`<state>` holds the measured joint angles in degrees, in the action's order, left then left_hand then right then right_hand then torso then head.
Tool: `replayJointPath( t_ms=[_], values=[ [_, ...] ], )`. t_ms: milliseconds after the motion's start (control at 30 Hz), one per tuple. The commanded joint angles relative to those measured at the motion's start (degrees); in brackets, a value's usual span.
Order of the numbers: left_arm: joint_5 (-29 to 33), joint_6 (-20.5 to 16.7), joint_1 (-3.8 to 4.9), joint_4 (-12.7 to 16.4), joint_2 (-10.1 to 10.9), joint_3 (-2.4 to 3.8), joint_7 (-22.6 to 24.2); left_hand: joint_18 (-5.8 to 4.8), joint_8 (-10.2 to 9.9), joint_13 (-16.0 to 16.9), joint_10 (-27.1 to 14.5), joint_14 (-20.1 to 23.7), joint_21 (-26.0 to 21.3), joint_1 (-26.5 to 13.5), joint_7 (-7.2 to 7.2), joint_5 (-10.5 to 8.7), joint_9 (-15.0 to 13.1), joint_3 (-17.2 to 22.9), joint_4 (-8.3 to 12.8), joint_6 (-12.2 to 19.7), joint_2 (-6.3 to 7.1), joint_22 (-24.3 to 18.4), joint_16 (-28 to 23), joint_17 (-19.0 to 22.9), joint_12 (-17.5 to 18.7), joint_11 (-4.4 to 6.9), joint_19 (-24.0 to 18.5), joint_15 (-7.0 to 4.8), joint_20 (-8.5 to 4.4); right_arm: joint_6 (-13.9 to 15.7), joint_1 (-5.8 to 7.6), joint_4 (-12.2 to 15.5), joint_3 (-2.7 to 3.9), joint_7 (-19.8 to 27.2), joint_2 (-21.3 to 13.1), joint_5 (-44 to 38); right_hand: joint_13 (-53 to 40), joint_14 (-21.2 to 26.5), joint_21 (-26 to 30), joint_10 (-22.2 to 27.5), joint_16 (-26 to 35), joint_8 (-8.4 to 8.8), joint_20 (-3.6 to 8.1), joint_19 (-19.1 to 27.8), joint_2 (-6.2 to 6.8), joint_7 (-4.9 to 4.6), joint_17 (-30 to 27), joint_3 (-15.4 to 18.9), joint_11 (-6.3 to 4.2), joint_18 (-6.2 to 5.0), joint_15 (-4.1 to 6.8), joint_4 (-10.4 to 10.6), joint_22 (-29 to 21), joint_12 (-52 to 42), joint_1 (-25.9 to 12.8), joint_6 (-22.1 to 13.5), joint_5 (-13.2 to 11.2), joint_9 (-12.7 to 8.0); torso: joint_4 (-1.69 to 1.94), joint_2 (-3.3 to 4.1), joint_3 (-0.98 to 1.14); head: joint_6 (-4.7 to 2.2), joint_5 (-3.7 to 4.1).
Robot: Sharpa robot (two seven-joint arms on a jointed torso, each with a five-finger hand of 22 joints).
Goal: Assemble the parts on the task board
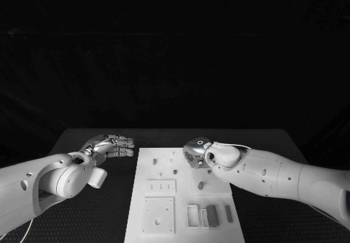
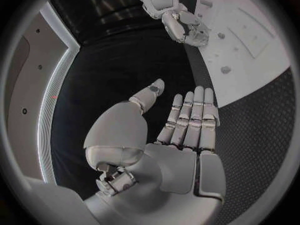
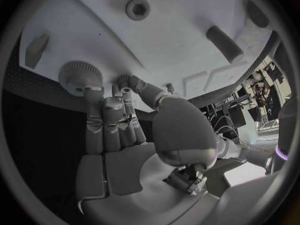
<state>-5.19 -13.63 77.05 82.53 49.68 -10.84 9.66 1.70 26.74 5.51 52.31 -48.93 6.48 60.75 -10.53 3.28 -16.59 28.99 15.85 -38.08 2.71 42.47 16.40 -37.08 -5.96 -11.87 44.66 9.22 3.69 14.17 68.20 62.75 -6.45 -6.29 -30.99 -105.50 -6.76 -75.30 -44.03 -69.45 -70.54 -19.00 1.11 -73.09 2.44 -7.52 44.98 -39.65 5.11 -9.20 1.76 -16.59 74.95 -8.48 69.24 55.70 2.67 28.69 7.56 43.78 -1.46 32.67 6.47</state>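
Note:
The white task board (image 1: pixel 184 195) lies mid-table, with small grey parts on it. My right hand (image 1: pixel 195 152) hangs over its far right corner. In the right wrist view its fingertips (image 3: pixel 94 96) reach a round knurled part (image 3: pixel 80 75) standing at the board's (image 3: pixel 162 45) edge; whether they grip it is hidden. My left hand (image 1: pixel 111 146) hovers over the black table left of the board, and its fingers (image 2: pixel 190 117) are straight, apart from the thumb, and hold nothing. The left wrist view also has the right hand (image 2: pixel 179 24) at the board (image 2: pixel 250 60).
Near the right hand are a hex-holed piece (image 3: pixel 137 8), a dark peg (image 3: pixel 224 42) and a wedge (image 3: pixel 35 50). Nearer me on the board lie a peg (image 1: pixel 201 186), two square plates (image 1: pixel 160 188) and several upright blocks (image 1: pixel 211 215).

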Motion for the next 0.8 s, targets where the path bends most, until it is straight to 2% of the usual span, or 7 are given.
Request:
replayJointPath(
  t_ms=[33,200,333,500,667,800],
  values=[
    [-0.21,0.9,0.14,0.13,-0.01,0.06,0.52,-0.29,-0.28,-0.1,0.0,-0.1,-0.37,-0.64,-2.42,-0.26,0.06,-0.22,0.02,0.08,0.08,-0.1,-0.23,-0.09,0.26,-0.45,0.27,0.26,0.05,3.5,-0.59,0.47,-0.35,-1.49,-0.17,-2.35,-0.86,0.06,-0.42,-2.3,-0.35,-0.41,0.14,-0.42,0.47,0.03,-0.16,-0.56,-0.92,-5.8,0.47,0.02,1.22,-0.55,-0.63,0.65,0.4,0.17,0.07,0.12,-0.03,-0.24,0.06],
    [-0.21,0.91,0.14,0.18,0.05,0.06,0.55,-0.29,-0.32,-0.12,-0.03,-0.09,-0.4,-0.64,-2.42,-0.26,0.07,-0.21,0.02,0.1,0.07,-0.11,-0.26,-0.09,0.32,-0.47,0.26,0.26,0.05,8.07,-0.59,1.85,-0.32,-3.45,-0.55,-4.23,-1.07,0.0,-0.6,-2.66,-0.6,-0.53,0.22,-0.6,0.78,0.19,-0.29,-0.89,-1.07,-5.8,0.62,0.0,1.24,-0.64,-0.75,1.02,0.39,0.28,0.15,0.2,-0.08,-0.72,0.28],
    [-0.21,0.92,0.14,0.21,0.12,0.06,0.55,-0.29,-0.34,-0.13,-0.04,-0.09,-0.42,-0.65,-2.42,-0.26,0.07,-0.21,0.03,0.11,0.09,-0.12,-0.27,-0.1,0.35,-0.48,0.26,0.26,0.05,10.18,-0.56,2.49,-0.27,-4.66,-0.55,-4.83,-1.23,-0.05,-0.78,-2.89,-0.85,-0.6,0.27,-0.77,1.06,0.3,-0.38,-1.14,-1.18,-5.8,0.72,-0.01,1.25,-0.66,-0.78,1.29,0.4,0.35,0.11,0.28,-0.07,-1.05,0.16],
    [-0.21,0.93,0.15,0.25,0.12,0.06,0.56,-0.3,-0.36,-0.14,-0.05,-0.08,-0.44,-0.65,-2.42,-0.26,0.07,-0.21,0.03,0.11,0.09,-0.12,-0.29,-0.1,0.38,-0.49,0.26,0.27,0.06,10.46,-0.51,2.61,-0.02,-4.82,0.13,-4.99,-1.31,-0.07,-0.89,-3.0,-0.99,-0.62,0.3,-0.86,1.21,0.36,-0.44,-1.3,-1.22,-5.8,0.77,-0.02,1.25,-0.65,-0.78,1.43,0.4,0.38,0.15,0.38,-0.14,-1.3,0.15],
    [-0.21,0.96,0.17,0.2,0.07,0.07,0.58,-0.3,-0.37,-0.15,-0.05,-0.08,-0.45,-0.65,-2.41,-0.26,0.07,-0.21,0.04,0.12,0.1,-0.13,-0.3,-0.11,0.41,-0.5,0.25,0.27,0.06,11.18,-0.48,2.42,0.19,-5.42,1.07,-5.24,-1.33,-0.07,-0.92,-3.02,-1.03,-0.62,0.3,-0.88,1.25,0.37,-0.45,-1.33,-1.23,-5.8,0.77,-0.01,1.25,-0.64,-0.79,1.45,0.4,0.39,0.19,0.47,-0.1,-1.52,0.07],
    [-0.25,0.98,0.2,0.12,-0.01,0.08,0.56,-0.31,-0.4,-0.16,-0.05,-0.07,-0.48,-0.66,-2.41,-0.26,0.08,-0.21,0.03,0.12,0.09,-0.14,-0.32,-0.11,0.44,-0.51,0.25,0.27,0.07,12.02,-0.36,1.31,0.39,-5.74,2.29,-5.3,-1.36,-0.08,-0.97,-3.05,-1.11,-0.61,0.3,-0.91,1.35,0.38,-0.48,-1.38,-1.25,-5.8,0.79,0.0,1.26,-0.62,-0.83,1.5,0.4,0.39,0.24,0.49,-0.1,-1.64,-0.03]
  ],
)
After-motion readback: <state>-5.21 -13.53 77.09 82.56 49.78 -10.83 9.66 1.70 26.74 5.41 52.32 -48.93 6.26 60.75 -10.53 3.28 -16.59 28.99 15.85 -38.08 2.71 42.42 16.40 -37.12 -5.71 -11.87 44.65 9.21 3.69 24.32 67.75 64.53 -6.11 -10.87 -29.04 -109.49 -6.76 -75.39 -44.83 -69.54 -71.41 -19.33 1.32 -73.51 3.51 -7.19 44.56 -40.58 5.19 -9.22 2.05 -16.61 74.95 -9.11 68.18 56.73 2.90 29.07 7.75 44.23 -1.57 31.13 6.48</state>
